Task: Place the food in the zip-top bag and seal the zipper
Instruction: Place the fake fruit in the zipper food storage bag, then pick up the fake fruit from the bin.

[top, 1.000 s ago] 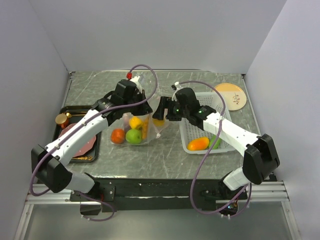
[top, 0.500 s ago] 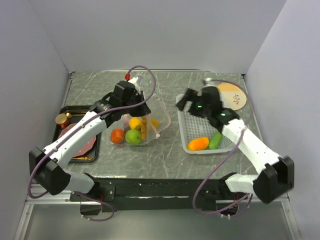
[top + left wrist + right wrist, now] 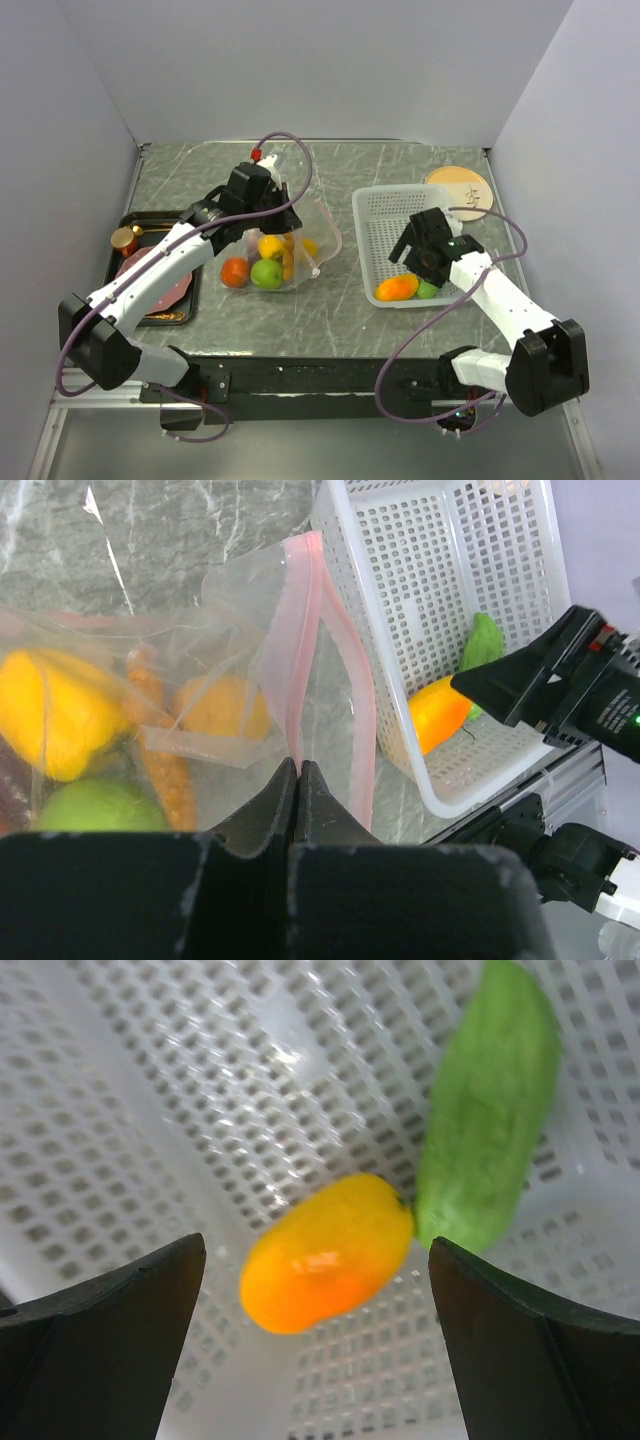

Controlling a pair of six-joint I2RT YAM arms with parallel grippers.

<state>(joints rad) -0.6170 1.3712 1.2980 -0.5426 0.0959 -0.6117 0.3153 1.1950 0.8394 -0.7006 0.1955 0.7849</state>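
Over the basket (image 3: pixel 400 189), the right gripper (image 3: pixel 313 1247) hangs, jaws apart, above the mango (image 3: pixel 397 288). The left gripper (image 3: pixel 298 772) is clamped on the zipper (image 3: pixel 304 630) of the zip-top bag (image 3: pixel 232 605).

The zip-top bag (image 3: pixel 230 590) is glinting as thin clear plastic; the mango (image 3: pixel 325 1252) is shining glossy, the cucumber (image 3: pixel 490 1110) looking duller, in a perforated white plastic basket (image 3: pixel 150 1080).

Overhead view from behind; wrist views close, downward, white basket (image 3: pixel 385 235) common to all.
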